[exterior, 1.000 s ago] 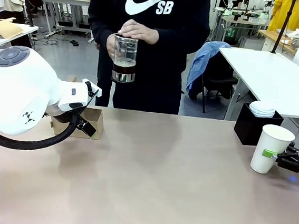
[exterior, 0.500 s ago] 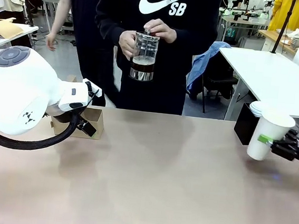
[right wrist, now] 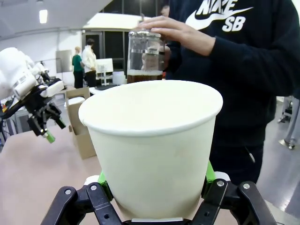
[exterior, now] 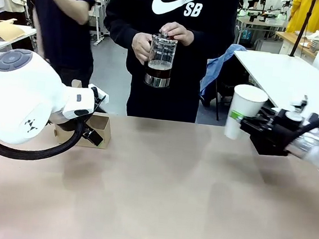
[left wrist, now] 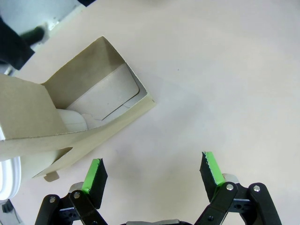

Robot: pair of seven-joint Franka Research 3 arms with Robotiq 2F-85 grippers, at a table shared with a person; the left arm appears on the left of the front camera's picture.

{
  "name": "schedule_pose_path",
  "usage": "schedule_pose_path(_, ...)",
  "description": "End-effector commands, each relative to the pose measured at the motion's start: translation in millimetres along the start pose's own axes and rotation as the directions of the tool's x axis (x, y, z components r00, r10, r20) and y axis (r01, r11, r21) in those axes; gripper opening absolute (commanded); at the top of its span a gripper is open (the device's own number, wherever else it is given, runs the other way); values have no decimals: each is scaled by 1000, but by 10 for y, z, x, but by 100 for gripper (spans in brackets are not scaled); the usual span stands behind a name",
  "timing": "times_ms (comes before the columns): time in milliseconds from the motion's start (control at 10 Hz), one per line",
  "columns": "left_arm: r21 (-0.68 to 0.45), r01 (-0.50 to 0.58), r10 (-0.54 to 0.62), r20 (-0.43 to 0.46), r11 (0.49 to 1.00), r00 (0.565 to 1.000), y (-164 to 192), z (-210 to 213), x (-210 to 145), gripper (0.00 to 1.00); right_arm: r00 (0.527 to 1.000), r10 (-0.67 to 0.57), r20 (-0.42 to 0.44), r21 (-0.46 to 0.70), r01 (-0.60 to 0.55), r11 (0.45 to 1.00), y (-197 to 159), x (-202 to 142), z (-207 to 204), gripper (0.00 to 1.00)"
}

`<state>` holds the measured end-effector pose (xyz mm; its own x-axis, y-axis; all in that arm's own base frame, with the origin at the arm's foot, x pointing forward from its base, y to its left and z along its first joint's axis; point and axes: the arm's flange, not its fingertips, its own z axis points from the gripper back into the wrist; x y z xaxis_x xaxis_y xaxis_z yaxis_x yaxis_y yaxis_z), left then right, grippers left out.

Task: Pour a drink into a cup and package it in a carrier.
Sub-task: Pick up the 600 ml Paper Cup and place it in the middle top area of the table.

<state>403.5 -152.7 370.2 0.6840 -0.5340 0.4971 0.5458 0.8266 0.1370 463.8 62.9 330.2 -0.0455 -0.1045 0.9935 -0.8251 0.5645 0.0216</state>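
My right gripper [exterior: 240, 119] is shut on the tall white paper cup [exterior: 244, 110] and holds it upright, well above the table's right side. In the right wrist view the cup [right wrist: 152, 140] sits between the green pads [right wrist: 208, 173], its mouth open. Across the table a person holds a glass jar [exterior: 161, 60] in both hands, with the dark brown drink [exterior: 159, 71] in its lower part; the jar [right wrist: 145, 56] stands just beyond the cup's rim. My left gripper [left wrist: 152, 166] hangs open over the table beside a small brown cardboard box [left wrist: 89, 108]. This box is the carrier.
The small box [exterior: 88, 129] stands at the table's left, close behind my left gripper [exterior: 93, 134], its flap open and something white inside. A second person [exterior: 61, 20] stands at the far left. A white side table [exterior: 288, 75] is behind my right arm.
My right gripper has lifted the cup off the table's right edge and carried it up and left, toward the person. The person has shifted right with the jar. A second person has walked in.
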Motion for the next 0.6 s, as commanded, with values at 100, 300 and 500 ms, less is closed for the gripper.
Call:
schedule_pose_path(100,-1,-2,2,1,1000,1000,6,3,-2,100,1000,7,-26,-34,-8,999,-312,-348,-405,80)
schedule_pose_path(300,-1,-2,2,1,1000,1000,6,3,-2,100,999,-13,-47,-20,12,1000,-362,-602,-634,80)
schedule_pose_path(500,-1,-2,2,1,1000,1000,6,3,-2,100,998,-14,-59,19,15,1000,-361,-751,-748,80)
